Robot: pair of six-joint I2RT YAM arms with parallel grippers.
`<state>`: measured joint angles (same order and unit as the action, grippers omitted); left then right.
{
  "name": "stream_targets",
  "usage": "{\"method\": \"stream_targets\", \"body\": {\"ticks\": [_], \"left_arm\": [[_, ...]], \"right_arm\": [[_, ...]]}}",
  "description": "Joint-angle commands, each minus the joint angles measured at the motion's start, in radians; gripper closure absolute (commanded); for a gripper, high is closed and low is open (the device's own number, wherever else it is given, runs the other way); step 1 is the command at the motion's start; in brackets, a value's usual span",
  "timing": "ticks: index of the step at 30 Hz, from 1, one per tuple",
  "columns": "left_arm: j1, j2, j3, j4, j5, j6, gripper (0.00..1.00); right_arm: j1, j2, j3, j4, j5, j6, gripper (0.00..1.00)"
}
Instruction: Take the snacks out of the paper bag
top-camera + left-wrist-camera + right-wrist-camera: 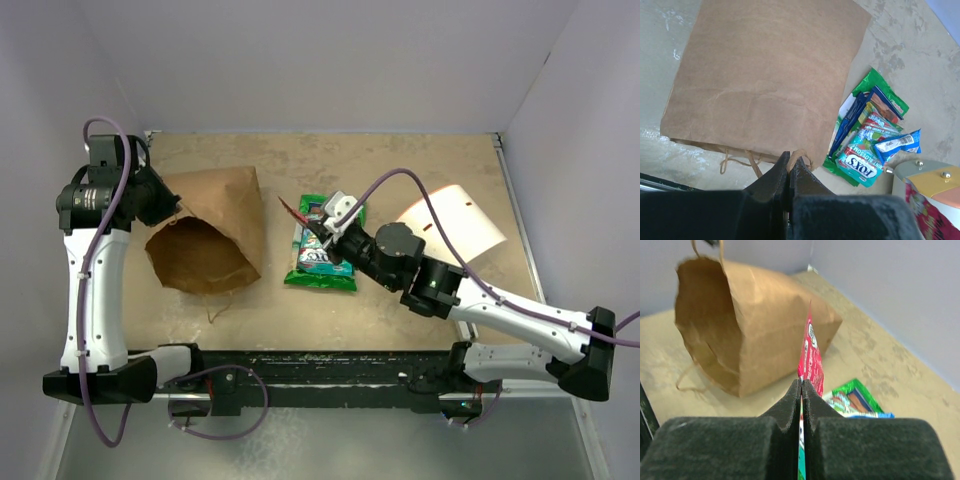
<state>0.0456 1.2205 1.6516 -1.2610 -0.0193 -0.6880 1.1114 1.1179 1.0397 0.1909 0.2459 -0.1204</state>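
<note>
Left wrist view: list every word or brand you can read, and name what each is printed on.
"FOX'S": on the teal and white packet at the front of the pile.
Smaller print above it on that packet: too blurred to read.
Label on the green packet: too small to read.
Print on the small blue and white packet: unreadable.
No print shows on the paper bag.

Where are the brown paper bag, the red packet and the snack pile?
Brown kraft paper bag (225,205), top view, its flat upper side.
Thin red snack packet (811,360), right wrist view, its printed face.
Pile of glossy snack packets (862,150), left wrist view, the teal packet.
</note>
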Motion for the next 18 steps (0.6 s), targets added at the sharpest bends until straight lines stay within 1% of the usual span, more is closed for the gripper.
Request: {"method": "stream_targets", "body": {"ticks": [1, 8, 15, 18], "left_arm": [[0.003, -0.018, 0.018, 0.019, -0.011, 0.002, 1.0], [0.003, -0.018, 0.009, 0.034, 0.039, 0.004, 1.0], [0.002, -0.021, 0.006, 0.037, 0.053, 0.017, 1.0], [0.002, -0.021, 0.007, 0.037, 0.054, 0.022, 1.0]], "right_arm": [[-0.017, -0.014, -0.066, -0.015, 0.033, -0.004, 1.0], [-0.028, 0.053, -0.113, 0.003, 0.036, -0.053, 1.0], [-0.029, 0.109, -0.122, 0.021, 0.061, -0.143, 1.0], [-0.03, 0.122, -0.135, 0.03, 0.061, -0.157, 1.0]]}}
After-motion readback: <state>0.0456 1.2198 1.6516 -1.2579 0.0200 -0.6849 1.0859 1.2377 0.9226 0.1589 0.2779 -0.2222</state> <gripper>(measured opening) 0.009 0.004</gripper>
